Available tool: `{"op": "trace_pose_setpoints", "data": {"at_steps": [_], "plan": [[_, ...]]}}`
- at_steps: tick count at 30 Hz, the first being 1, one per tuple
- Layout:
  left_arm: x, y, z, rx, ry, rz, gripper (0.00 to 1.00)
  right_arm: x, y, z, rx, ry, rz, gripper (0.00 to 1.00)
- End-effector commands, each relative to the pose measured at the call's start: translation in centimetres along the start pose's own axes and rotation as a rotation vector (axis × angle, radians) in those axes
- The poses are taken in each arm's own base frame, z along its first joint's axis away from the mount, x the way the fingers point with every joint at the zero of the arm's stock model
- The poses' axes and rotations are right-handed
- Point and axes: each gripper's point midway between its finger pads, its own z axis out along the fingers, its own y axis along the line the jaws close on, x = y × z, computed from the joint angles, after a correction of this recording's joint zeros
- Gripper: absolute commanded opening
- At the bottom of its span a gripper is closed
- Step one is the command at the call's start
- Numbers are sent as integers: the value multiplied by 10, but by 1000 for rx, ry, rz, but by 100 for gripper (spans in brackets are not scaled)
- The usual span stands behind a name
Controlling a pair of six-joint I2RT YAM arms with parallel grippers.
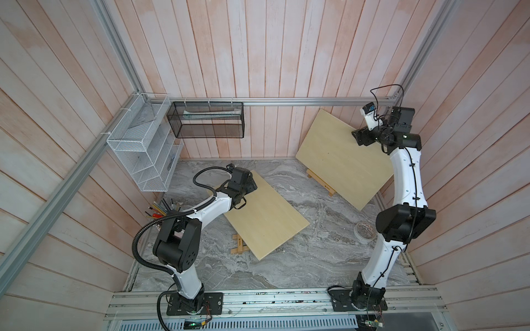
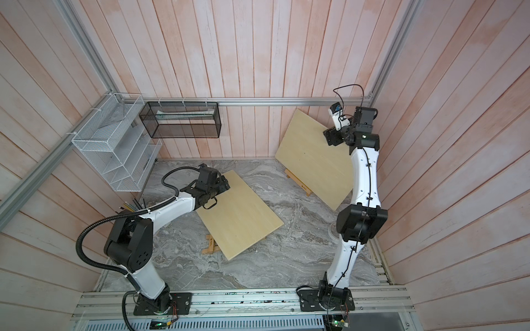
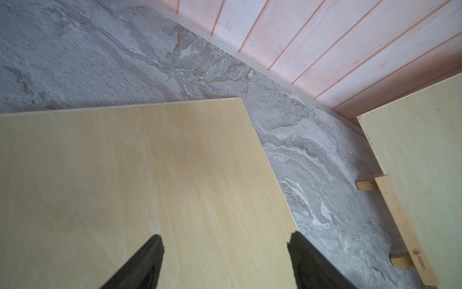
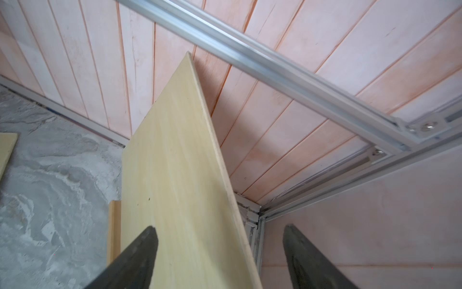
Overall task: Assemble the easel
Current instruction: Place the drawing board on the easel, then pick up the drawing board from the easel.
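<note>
A honey-brown easel (image 1: 239, 243) pokes out from under the near edge of a pale plywood board (image 1: 266, 217) that lies tilted mid-table. My left gripper (image 1: 249, 183) hovers open over that board's far corner, and its fingertips (image 3: 155, 247) hold nothing. A second easel frame (image 1: 321, 180) stands at the back right, with another plywood board (image 1: 341, 160) leaning on it. My right gripper (image 1: 360, 137) is raised at this board's top edge and stands open. In the right wrist view the board's edge (image 4: 220, 155) runs between the spread fingers, and neither finger visibly presses on it.
A white wire rack (image 1: 143, 143) and a black mesh basket (image 1: 206, 120) hang at the back left. A pot of pencils and tools (image 1: 163, 207) sits behind the left arm. A clear round dish (image 1: 364, 232) lies beside the right arm. Pink plank walls enclose the marble table (image 1: 286, 263).
</note>
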Motion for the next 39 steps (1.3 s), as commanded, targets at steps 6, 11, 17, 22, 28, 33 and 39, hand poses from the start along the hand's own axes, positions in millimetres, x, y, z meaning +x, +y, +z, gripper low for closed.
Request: {"op": "trace_pose_setpoints", "data": {"at_steps": [6, 11, 17, 22, 28, 33, 39], "plan": [[-7, 41, -26, -88, 2, -82, 82, -85, 4, -87, 148, -276, 196, 81], [4, 76, -52, -156, 45, -84, 85, -63, 126, -82, -64, -317, 309, 81], [42, 102, -73, -96, 203, -75, 97, 8, 281, -55, -460, -153, 601, 79], [83, 116, -76, 34, 355, -127, 100, 78, 346, -32, -644, 54, 834, 76], [113, 105, -62, 173, 428, -144, 99, 145, 378, 5, -661, 255, 846, 73], [110, 96, -59, 226, 411, -110, 95, 174, 404, 14, -751, 365, 838, 72], [108, 91, -52, 233, 417, -93, 92, 206, 419, 29, -792, 499, 795, 71]]}}
